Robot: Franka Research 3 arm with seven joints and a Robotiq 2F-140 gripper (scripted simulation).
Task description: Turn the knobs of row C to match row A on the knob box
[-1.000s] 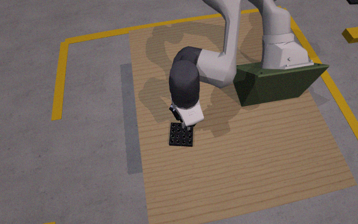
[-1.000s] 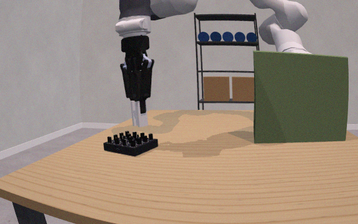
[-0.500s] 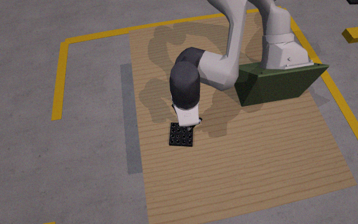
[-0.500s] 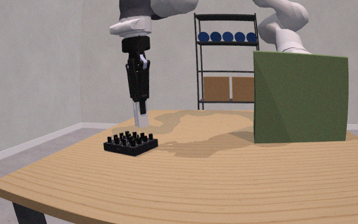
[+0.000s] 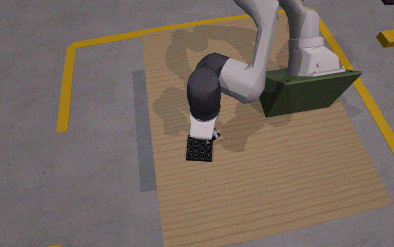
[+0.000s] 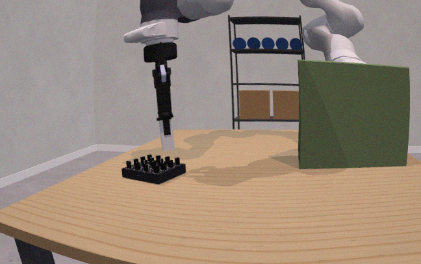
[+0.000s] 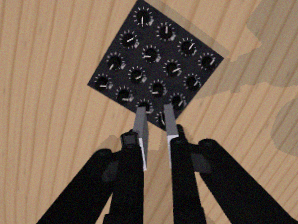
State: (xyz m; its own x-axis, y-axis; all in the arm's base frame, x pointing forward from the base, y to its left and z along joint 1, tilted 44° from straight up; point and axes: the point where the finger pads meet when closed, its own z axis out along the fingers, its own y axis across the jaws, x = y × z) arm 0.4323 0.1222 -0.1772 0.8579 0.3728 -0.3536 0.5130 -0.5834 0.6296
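The black knob box (image 5: 199, 149) (image 6: 153, 170) (image 7: 156, 63) stands on its feet on the wooden table (image 5: 273, 182) (image 6: 227, 221). It carries a four-by-four grid of small black knobs with white lines. I cannot read which marks they point at. My gripper (image 5: 215, 135) (image 6: 167, 144) (image 7: 155, 118) points down and hovers a little above the box. In the wrist view its tips lie over the knobs at the box's near edge. The fingers stand close together with a narrow gap, and nothing is between them.
A big green block (image 5: 304, 91) (image 6: 351, 117) carrying the arm's base stands on the table to the right of the box. A black shelf rack (image 6: 266, 71) with blue discs and brown boxes stands behind the table. The table's left edge is close to the box.
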